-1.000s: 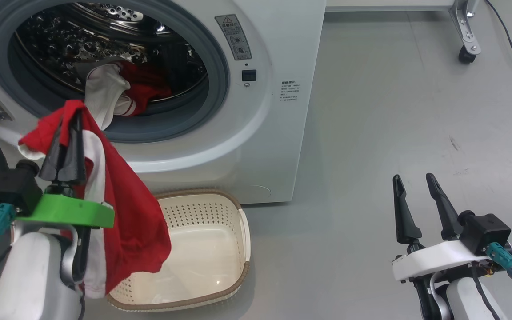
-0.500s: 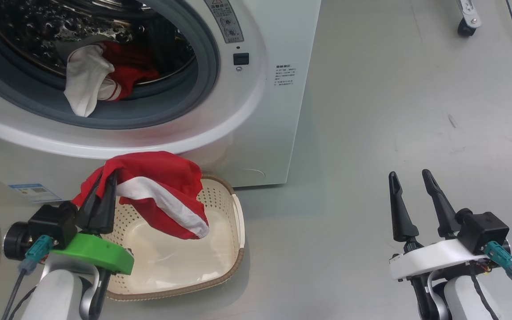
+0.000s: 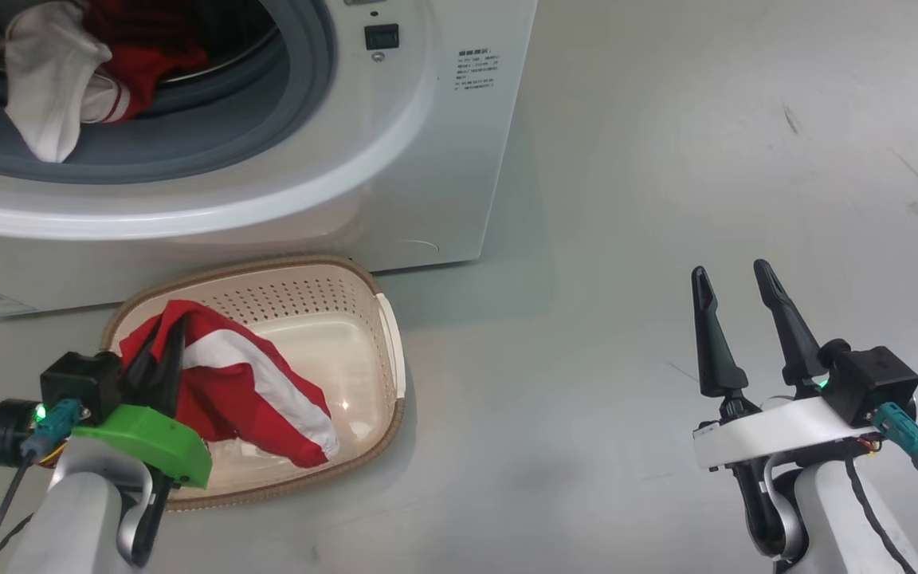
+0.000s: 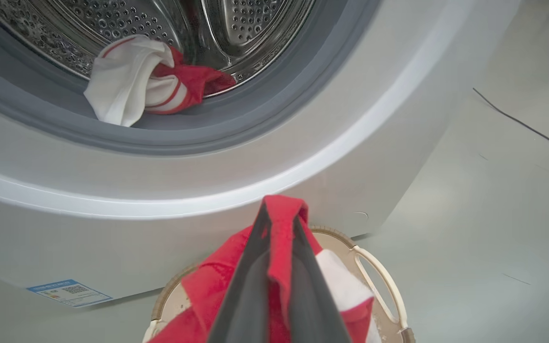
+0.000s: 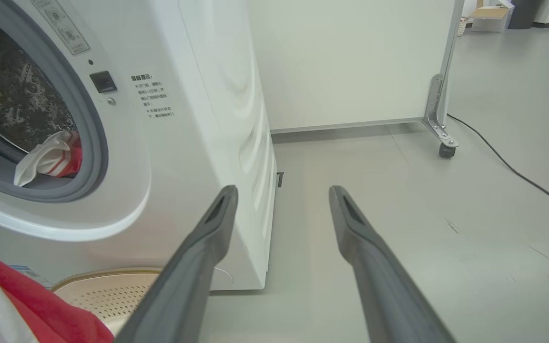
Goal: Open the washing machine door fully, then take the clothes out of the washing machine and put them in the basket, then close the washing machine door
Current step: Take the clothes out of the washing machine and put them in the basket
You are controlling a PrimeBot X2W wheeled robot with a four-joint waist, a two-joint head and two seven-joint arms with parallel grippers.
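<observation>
L fingers [image 3: 166, 363] gripping red garment [image 3: 268, 395] in basket [image 3: 300, 296], R fingers [image 3: 712, 343] apart

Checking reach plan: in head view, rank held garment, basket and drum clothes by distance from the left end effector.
1. held garment: clamped in the left end effector.
2. basket: just beneath it.
3. drum clothes: up behind, inside the washer.

The floor [image 3: 666, 199] is smooth pale grey with a soft sheen, marked by a few dark scuffs [image 3: 790, 118] and specks. A white panel [image 5: 350, 62] stands on it, carried by a metal bracket [image 5: 434, 107] with a black castor [image 5: 443, 150]. A black cable [image 5: 508, 164] trails over the floor near the castor. Far back are a cardboard box [image 5: 491, 10] and a dark bin [image 5: 524, 8]. The light is even.
</observation>
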